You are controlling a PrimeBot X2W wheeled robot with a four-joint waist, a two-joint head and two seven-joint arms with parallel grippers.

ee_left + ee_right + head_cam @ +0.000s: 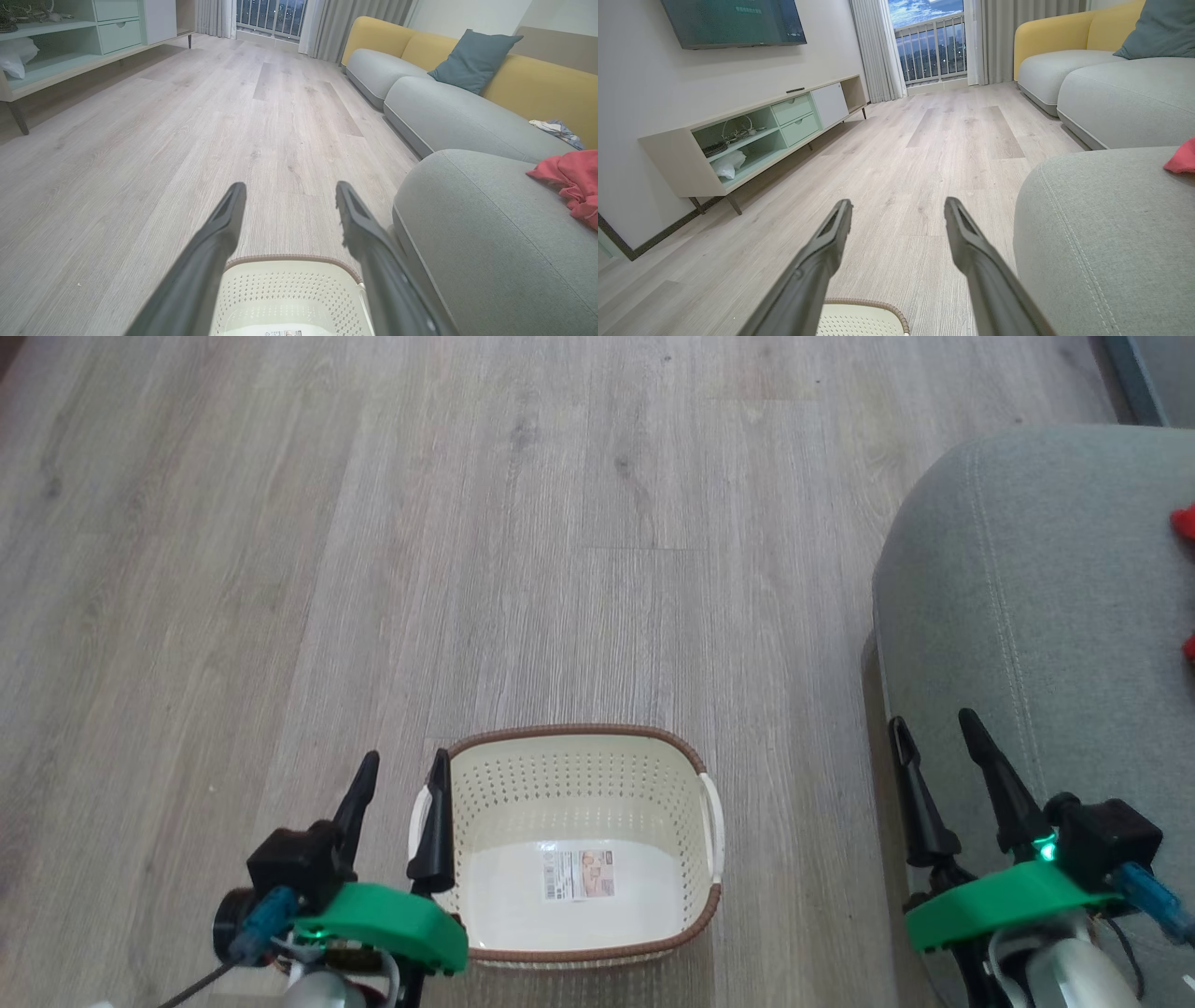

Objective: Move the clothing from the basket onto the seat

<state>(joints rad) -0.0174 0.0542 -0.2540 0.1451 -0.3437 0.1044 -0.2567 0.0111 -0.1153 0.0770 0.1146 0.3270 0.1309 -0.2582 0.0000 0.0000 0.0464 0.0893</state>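
The clothes (572,184) lie on the seat (1027,597), over on its right side. The basket (569,775) sits empty on the wood floor (467,523) near the seat, with just a paper label (579,875) on its bottom. The left gripper (406,761) hangs at the basket's left edge and the right gripper (932,721) hangs at the seat's near edge. Both have their fingers spread wide apart with nothing between them.
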